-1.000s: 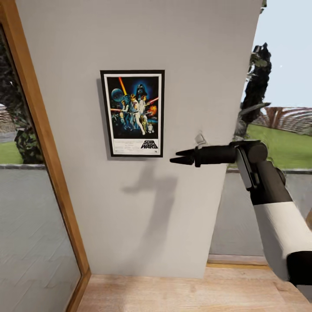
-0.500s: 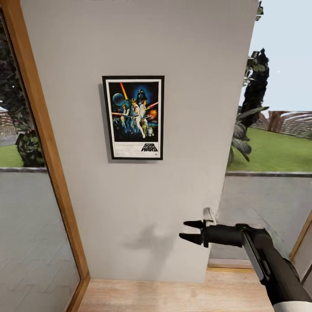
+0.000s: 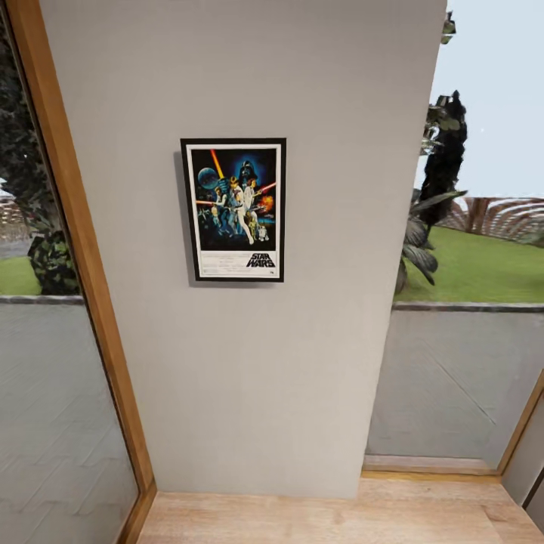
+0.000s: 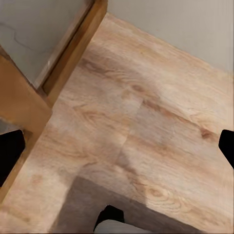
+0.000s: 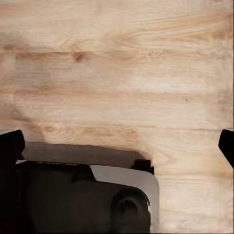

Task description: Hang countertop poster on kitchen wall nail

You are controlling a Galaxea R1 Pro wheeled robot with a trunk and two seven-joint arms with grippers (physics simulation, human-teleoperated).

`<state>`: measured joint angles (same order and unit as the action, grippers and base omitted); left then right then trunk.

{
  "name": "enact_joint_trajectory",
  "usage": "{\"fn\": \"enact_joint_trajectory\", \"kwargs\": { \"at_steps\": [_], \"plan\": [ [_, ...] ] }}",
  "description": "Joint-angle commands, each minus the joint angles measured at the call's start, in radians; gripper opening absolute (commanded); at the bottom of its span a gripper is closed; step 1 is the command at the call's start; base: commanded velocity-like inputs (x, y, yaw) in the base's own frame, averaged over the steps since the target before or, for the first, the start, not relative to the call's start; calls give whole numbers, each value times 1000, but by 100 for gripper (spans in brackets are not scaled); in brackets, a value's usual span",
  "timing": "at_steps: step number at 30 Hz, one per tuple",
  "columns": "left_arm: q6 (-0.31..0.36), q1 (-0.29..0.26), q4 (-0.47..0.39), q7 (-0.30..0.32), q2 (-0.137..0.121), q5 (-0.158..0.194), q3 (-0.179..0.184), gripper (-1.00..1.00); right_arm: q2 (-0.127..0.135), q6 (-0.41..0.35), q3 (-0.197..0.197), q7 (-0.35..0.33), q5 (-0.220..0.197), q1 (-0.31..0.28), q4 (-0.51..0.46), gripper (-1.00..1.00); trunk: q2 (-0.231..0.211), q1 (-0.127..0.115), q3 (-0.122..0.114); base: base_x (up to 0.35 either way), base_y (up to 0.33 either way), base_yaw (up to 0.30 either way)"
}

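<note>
Poster (image 3: 233, 209), black-framed and lettered "STAR WARS", hangs upright and flat on the pale grey wall (image 3: 317, 340) between a wooden window frame (image 3: 72, 227) and a garden window. Both wrist views look down on wooden floor (image 4: 146, 122), where the left hand (image 4: 119, 146) and right hand (image 5: 119, 146) show dark fingertips spread wide at the edges, holding nothing.

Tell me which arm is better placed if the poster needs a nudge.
Neither has a visible edge: the poster already hangs flat on the wall, and both wrist views show wide-open fingertips aimed at the wooden floor.

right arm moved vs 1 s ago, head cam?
Yes. It dropped from beside the poster down the wall and left the head view; the right gripper now faces the floor.
</note>
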<state>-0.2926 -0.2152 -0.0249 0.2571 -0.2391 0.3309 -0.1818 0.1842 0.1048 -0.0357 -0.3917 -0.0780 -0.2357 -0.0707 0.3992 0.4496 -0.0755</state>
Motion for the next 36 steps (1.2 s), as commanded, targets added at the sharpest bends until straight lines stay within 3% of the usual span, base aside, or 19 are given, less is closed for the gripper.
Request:
{"fn": "enact_joint_trajectory", "kwargs": {
  "at_steps": [1, 2, 3, 5, 10, 36],
  "plan": [
    [-1, 1, 2, -14, 3, 3, -7, 100, -3, 2, -3, 45, -8, -1, 12, 100, 1, 0, 0, 0, 0, 0],
    [-1, 2, 2, -50, 9, 3, -7, 100, -10, 3, -3, 128, -7, -1, 31, 100, 1, 0, 0, 0, 0, 0],
    [0, 4, 2, -102, 40, 2, -7, 100, -23, 3, -3, 278, -6, -1, 74, 100, 1, 0, 0, 0, 0, 0],
    [0, 9, 2, -114, 76, 2, -7, 100, -26, 2, -3, 315, -6, -1, 104, 100, 1, 0, 0, 0, 0, 0],
    [0, 20, 2, -120, 101, 1, -6, 100, -26, 0, -1, 331, -3, -1, 121, 100, 1, 0, 0, 0, 0, 0],
    [7, 36, 2, -122, 103, 2, -5, 100, -29, 6, -1, 333, -8, -1, 120, 100, 1, 0, 0, 0, 0, 0]
  ]
}}
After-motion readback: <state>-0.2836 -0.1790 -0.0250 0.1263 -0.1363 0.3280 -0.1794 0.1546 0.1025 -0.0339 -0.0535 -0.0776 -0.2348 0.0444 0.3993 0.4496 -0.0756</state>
